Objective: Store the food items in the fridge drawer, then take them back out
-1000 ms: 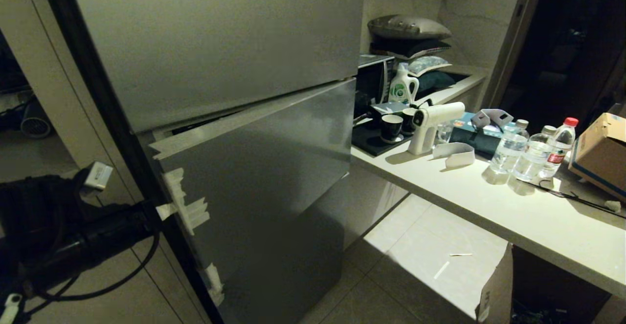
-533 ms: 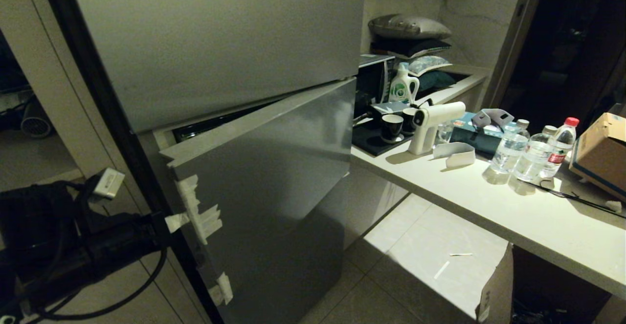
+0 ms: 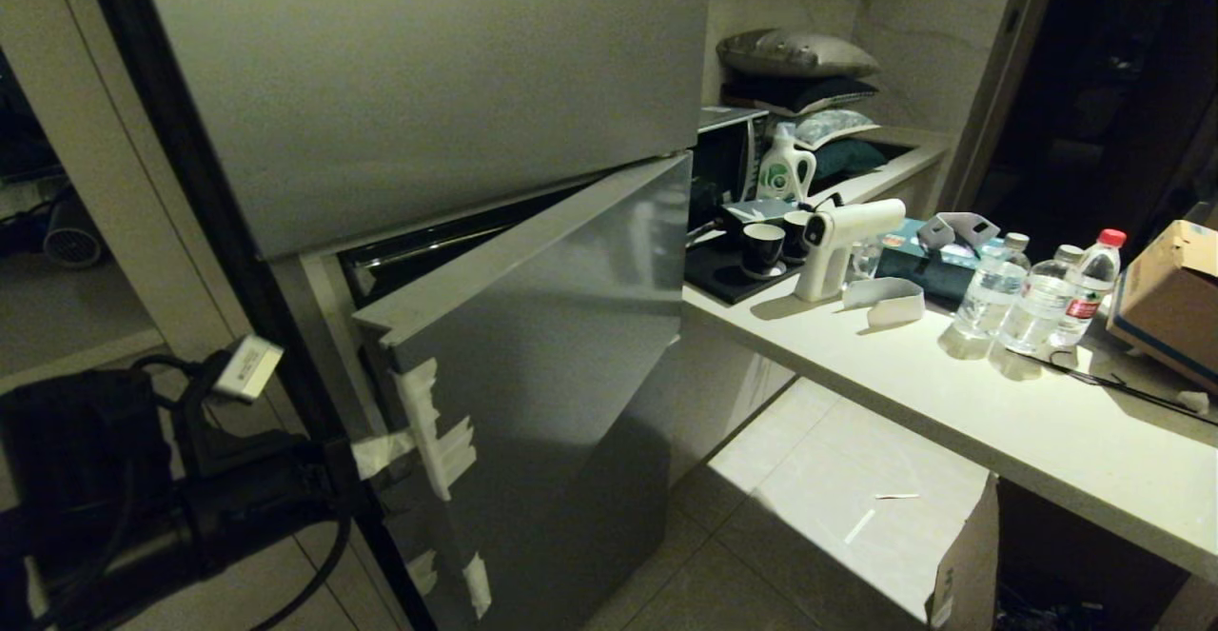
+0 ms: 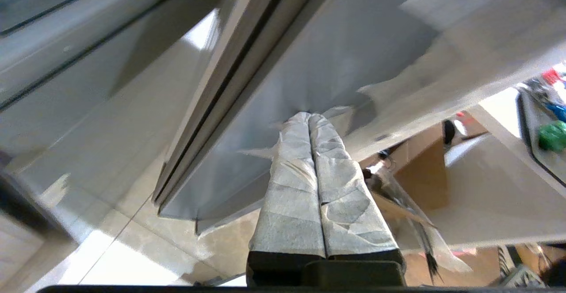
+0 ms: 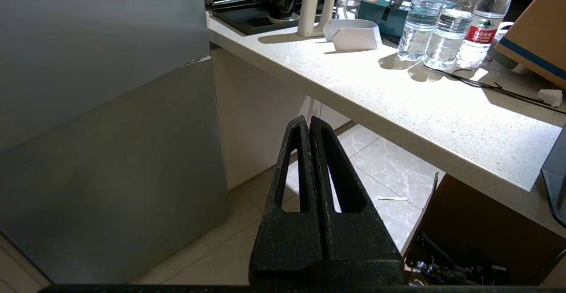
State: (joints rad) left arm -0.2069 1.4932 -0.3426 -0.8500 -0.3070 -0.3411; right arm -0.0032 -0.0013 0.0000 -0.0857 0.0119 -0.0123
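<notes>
The grey fridge's lower door (image 3: 552, 345) stands ajar, with a dark gap (image 3: 447, 246) showing above its top edge. The fridge drawer is hidden behind this door. I cannot make out the food items in any view. My left gripper (image 3: 366, 455), its fingers (image 4: 292, 187) wrapped in pale tape, is at the door's free edge. It is shut on a white tape tab (image 3: 381, 448) stuck to that edge beside more tape strips (image 3: 433, 431). My right gripper (image 5: 308, 118) is shut and empty, parked over the floor by the counter.
A white counter (image 3: 952, 393) runs along the right with water bottles (image 3: 1037, 298), a white spray gun (image 3: 837, 241), cups on a black tray (image 3: 723, 279) and a cardboard box (image 3: 1170, 298). Another open carton (image 3: 961, 564) stands on the tiled floor under it.
The lower door has swung further open, widening the dark gap at its top. My left gripper has travelled right and down with the door's edge. The right arm has stayed still.
</notes>
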